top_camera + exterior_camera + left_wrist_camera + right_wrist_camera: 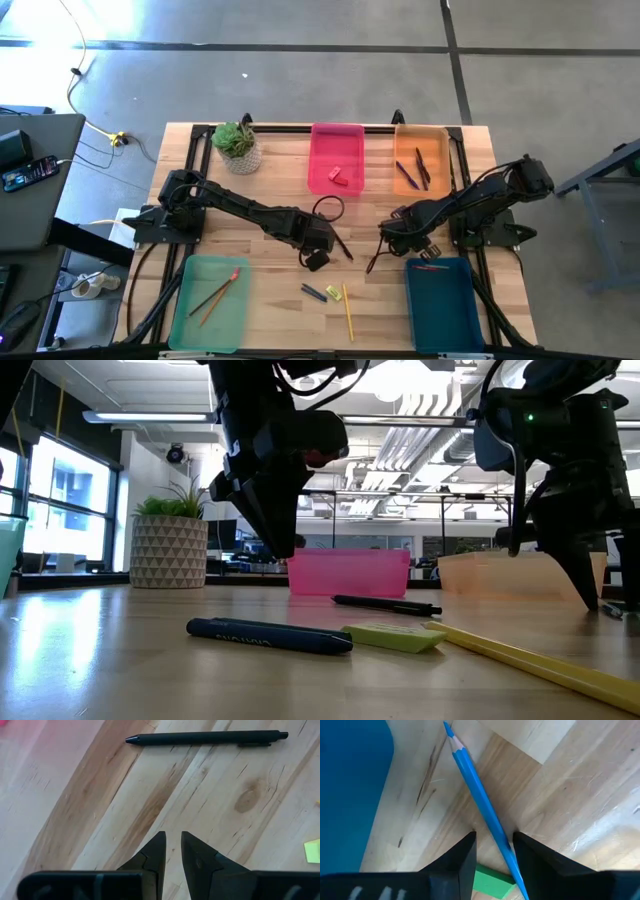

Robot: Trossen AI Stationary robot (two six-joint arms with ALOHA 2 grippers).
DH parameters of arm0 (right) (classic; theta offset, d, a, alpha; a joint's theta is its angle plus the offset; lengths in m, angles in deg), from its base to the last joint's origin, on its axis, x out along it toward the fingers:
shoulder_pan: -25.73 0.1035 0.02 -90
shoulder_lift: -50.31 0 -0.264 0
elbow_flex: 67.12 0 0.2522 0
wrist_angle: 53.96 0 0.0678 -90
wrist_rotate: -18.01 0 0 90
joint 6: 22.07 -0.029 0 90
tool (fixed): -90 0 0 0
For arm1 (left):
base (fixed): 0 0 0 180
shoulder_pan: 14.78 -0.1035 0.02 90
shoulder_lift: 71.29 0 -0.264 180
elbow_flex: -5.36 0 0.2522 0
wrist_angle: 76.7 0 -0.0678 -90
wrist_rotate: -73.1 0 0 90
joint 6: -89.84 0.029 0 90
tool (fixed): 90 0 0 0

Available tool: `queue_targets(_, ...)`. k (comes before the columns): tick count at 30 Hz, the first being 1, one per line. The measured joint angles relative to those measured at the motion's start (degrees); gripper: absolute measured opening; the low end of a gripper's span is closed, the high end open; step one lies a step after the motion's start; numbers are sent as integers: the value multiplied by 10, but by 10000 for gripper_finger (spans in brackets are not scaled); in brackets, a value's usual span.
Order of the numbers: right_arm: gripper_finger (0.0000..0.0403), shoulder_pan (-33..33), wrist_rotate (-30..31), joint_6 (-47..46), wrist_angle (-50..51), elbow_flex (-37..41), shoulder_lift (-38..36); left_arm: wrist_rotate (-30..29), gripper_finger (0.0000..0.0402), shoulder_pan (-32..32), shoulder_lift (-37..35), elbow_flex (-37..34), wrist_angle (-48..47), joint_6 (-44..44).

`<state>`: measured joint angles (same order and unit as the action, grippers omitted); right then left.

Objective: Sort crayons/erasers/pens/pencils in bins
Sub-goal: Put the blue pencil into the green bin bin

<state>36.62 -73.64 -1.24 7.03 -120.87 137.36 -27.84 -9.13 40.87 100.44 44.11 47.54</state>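
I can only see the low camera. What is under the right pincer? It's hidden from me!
Observer: A blue pencil lies on the table, between the open fingers of the right pincer.
Operator: Is anything else down there?
Observer: Yes, a green eraser sits right beside the pencil.
Operator: What's in the teal bin? I can't see it at all.
Observer: The teal bin holds a thin red stick near its far end.
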Motion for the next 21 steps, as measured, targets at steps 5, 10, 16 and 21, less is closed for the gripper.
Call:
queue_targets(5, 76, 0, 17, -3, -12, 7, 0, 0, 48, 0, 0, 0, -2, -1)
queue_targets(10, 20, 0, 23, -6, -15, 9, 0, 12, 48, 0, 0, 0, -23, -9)
queue_targets(16, 9, 0, 25, -6, -14, 10, 0, 17, 48, 0, -5, 0, -82, -16)
queue_targets(21, 3, 0, 25, -8, -14, 7, -12, 9, 48, -2, -29, 0, -108, -21)
